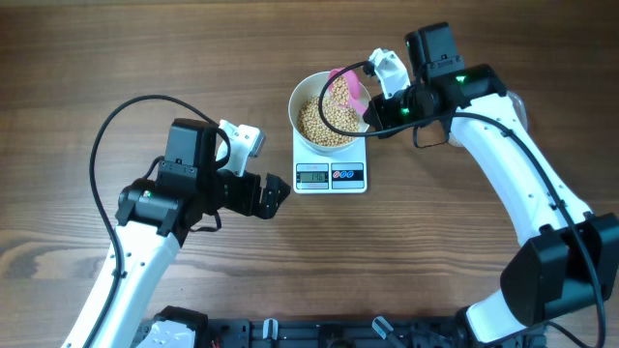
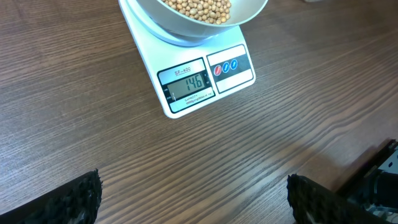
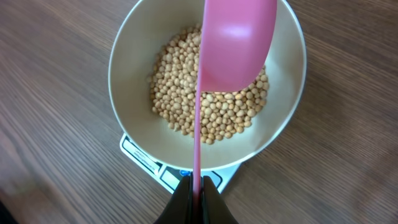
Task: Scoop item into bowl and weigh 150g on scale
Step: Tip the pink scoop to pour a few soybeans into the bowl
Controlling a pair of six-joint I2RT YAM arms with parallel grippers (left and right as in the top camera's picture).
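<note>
The white bowl [image 1: 302, 121] stands on the white scale [image 1: 330, 177] and holds a pile of tan beans [image 1: 327, 122]. In the right wrist view my right gripper [image 3: 196, 193] is shut on the thin handle of a pink scoop [image 3: 236, 40], whose turned head hangs over the beans [image 3: 211, 102] in the bowl [image 3: 134, 53]. The scoop [image 1: 350, 89] sits above the bowl's right rim. My left gripper [image 1: 274, 195] rests open over bare table left of the scale, its fingers [image 2: 78, 198] wide apart. The scale's display [image 2: 186, 81] reads 146.
Brown wooden table [image 1: 87, 68] surrounds the scale. Black cables loop over both arms. A dark base rail [image 1: 309, 333] runs along the table's near edge.
</note>
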